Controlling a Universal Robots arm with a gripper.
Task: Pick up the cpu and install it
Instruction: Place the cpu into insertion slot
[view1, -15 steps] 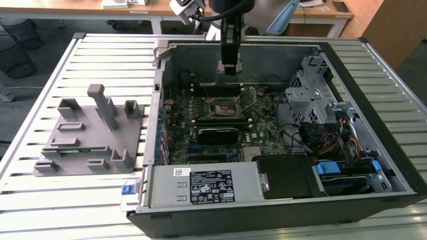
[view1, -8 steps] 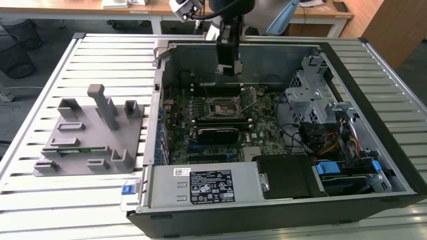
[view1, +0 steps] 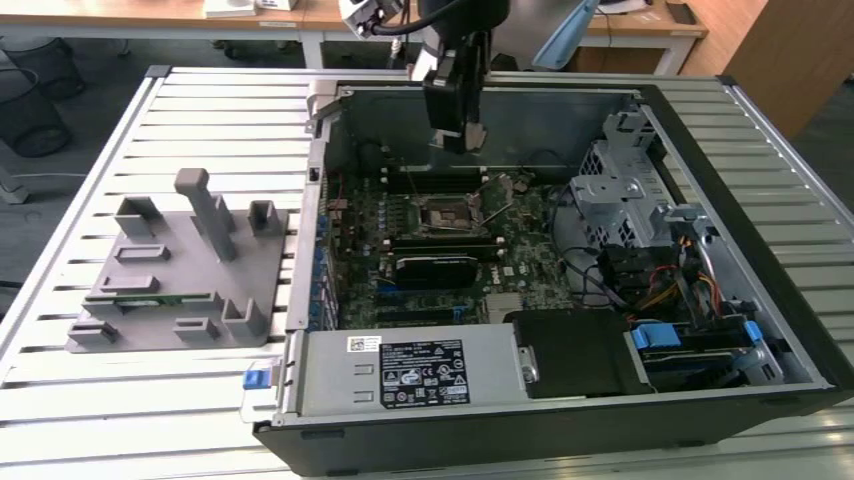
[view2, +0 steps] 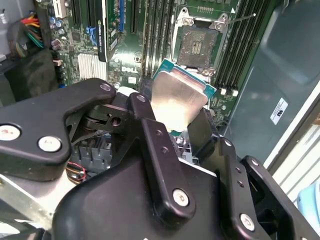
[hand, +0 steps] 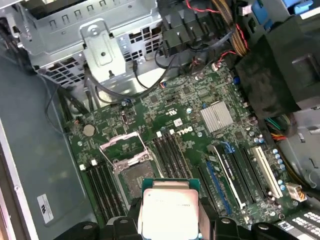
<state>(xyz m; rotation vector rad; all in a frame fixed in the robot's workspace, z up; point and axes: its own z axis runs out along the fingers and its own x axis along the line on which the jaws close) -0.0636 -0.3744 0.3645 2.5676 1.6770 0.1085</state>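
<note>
Arm hangs straight down into the open computer case (view1: 534, 445), gripper (view1: 458, 141) above the socket (view1: 447, 212). Jaws clenched on the cpu (hand: 169, 212), held in air near the socket, not touching. To the exterior view's left of the socket, outside the case: grey fixture (view1: 180, 270) on the slatted worktop (view1: 214, 110), a green stick (view1: 150, 298) in it. Socket frame lifted.
</note>
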